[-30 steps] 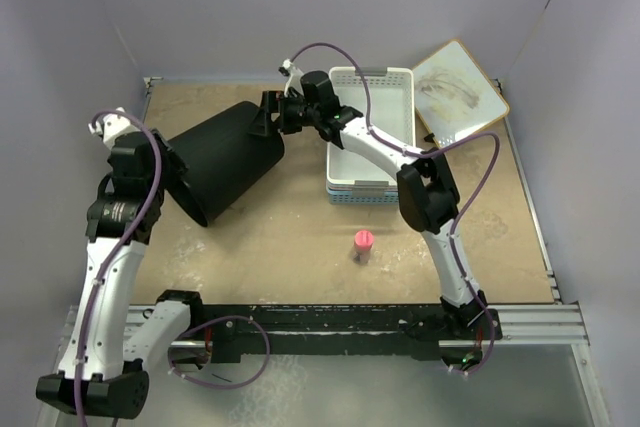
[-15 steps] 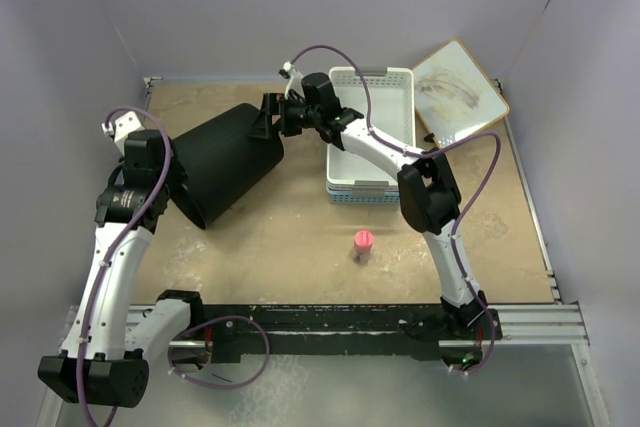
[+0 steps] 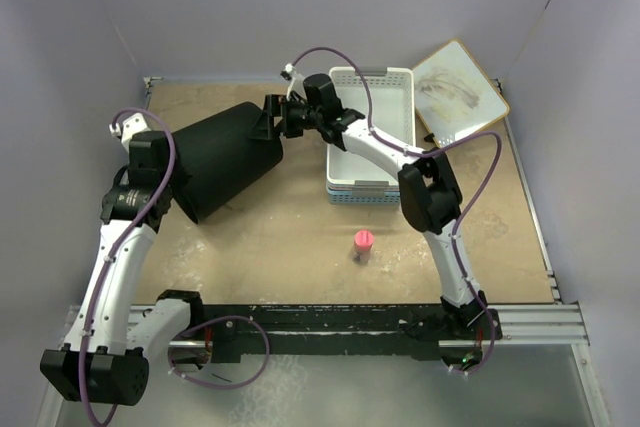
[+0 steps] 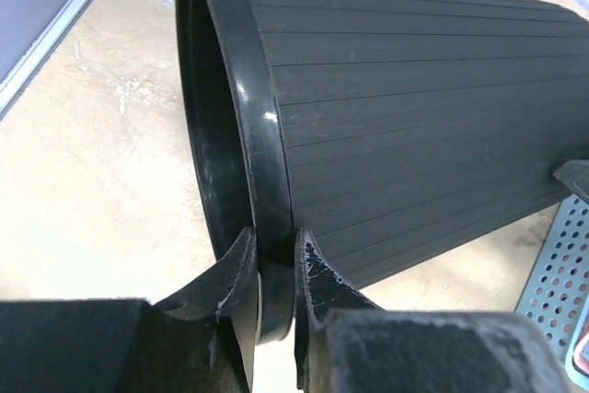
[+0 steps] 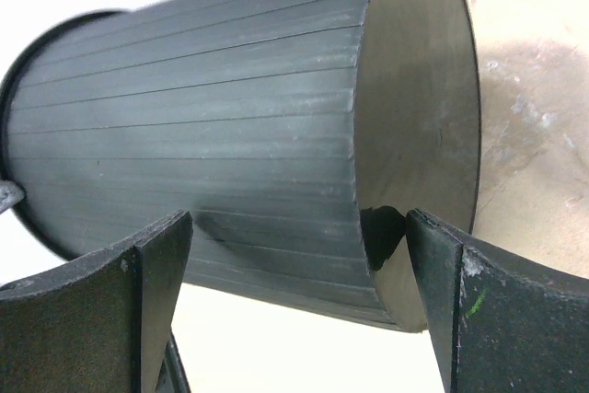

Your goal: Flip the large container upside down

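Observation:
The large black bucket [image 3: 222, 155] lies on its side on the left half of the table, mouth toward the near left, flat base toward the far right. My left gripper [image 3: 178, 199] is shut on its rim; in the left wrist view the fingers [image 4: 274, 264] pinch the thick rim of the bucket [image 4: 414, 89], one inside and one outside. My right gripper [image 3: 270, 119] is open at the bucket's base end. In the right wrist view its fingers [image 5: 296, 227] straddle the base edge of the bucket [image 5: 230, 117] with gaps on both sides.
White perforated baskets [image 3: 372, 137], stacked over a blue one, stand just right of the bucket's base. A whiteboard [image 3: 460, 92] leans at the far right corner. A small pink cup [image 3: 363, 244] stands at the near middle. Walls close in on the left, back and right.
My left arm has moved down a little, and its gripper has closed on the rim. The bucket's mouth end shifted slightly with it. The right arm has barely moved.

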Tool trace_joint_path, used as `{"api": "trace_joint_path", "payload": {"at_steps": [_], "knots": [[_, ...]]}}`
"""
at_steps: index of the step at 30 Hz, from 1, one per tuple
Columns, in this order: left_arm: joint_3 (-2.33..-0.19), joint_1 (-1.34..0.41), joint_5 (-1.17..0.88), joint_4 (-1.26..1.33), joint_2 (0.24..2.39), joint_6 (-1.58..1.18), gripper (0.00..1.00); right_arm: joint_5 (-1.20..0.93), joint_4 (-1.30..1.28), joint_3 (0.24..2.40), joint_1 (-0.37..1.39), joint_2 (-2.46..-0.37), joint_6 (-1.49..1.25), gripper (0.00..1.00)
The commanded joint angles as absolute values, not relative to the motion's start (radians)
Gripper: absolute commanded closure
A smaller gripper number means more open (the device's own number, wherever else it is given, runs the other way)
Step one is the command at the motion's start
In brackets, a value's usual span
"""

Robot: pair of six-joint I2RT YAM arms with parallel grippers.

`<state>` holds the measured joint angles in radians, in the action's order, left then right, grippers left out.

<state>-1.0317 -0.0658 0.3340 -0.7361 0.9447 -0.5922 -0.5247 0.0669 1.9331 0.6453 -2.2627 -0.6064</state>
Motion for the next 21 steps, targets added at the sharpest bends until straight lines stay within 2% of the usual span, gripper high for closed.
{"api": "trace_joint_path", "payload": {"at_steps": [1, 4, 12, 17, 21], "knots": [[-1.016, -0.066, 0.324, -0.725, 0.958, -0.587, 0.94, -0.664, 0.162, 1.908, 0.657, -2.165, -0.667, 0.0], [-1.01, -0.067, 0.317, -0.724, 0.966, -0.588, 1.0, -0.709, 0.236, 1.87, 0.657, -2.119, -0.709, 0.0], [-0.979, -0.065, 0.241, -0.667, 0.969, -0.612, 1.0, -0.73, 0.287, 1.778, 0.657, -1.971, -0.7, 0.0], [-0.949, -0.065, 0.136, -0.578, 0.975, -0.656, 1.0, -0.853, 0.287, 1.77, 0.657, -1.933, -0.69, 0.0], [-0.939, -0.064, 0.152, -0.563, 0.96, -0.667, 1.0, -0.754, 0.166, 1.762, 0.656, -1.899, -0.607, 0.0]]}}
